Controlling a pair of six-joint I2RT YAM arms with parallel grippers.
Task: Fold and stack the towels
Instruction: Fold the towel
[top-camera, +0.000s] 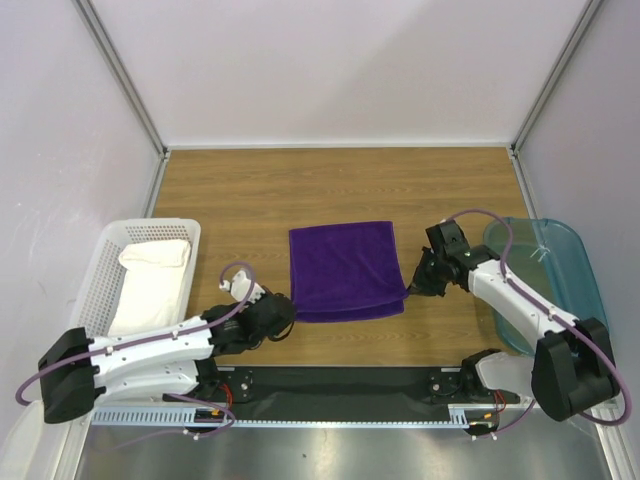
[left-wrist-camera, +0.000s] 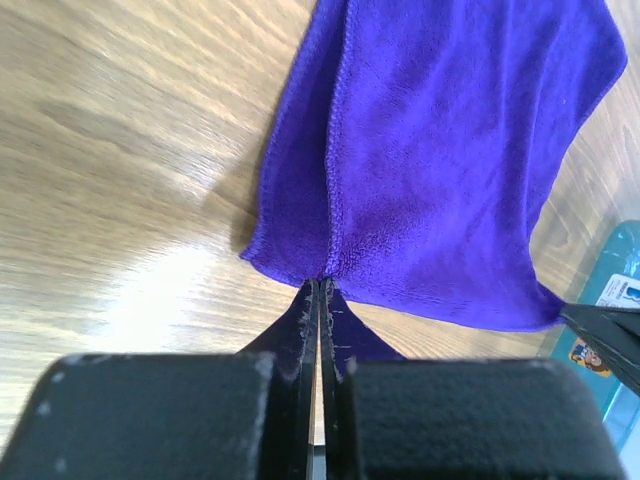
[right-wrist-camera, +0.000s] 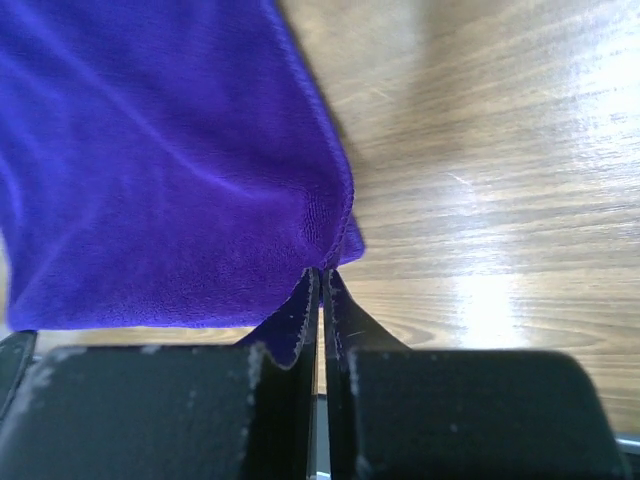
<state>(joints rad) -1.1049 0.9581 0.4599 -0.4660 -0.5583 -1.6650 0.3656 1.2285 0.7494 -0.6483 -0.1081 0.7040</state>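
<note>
Folding: left jaws and right jaws pinch the near corners of the deep-purple cloth towel (top-camera: 346, 270). Next, probably: release both corners.

The wood-grain bench (top-camera: 330, 190) carried a doubled-over deep-purple towel (top-camera: 345, 270) near its middle. A white perforated basket (top-camera: 150, 226) sat at its left edge and a teal bin (top-camera: 585, 290) at its right, both apart from the towel.

Purple towel (top-camera: 346, 270), doubled over, lies flat, centred; white towel (top-camera: 150, 290) lies in basket (top-camera: 160, 223).
</note>
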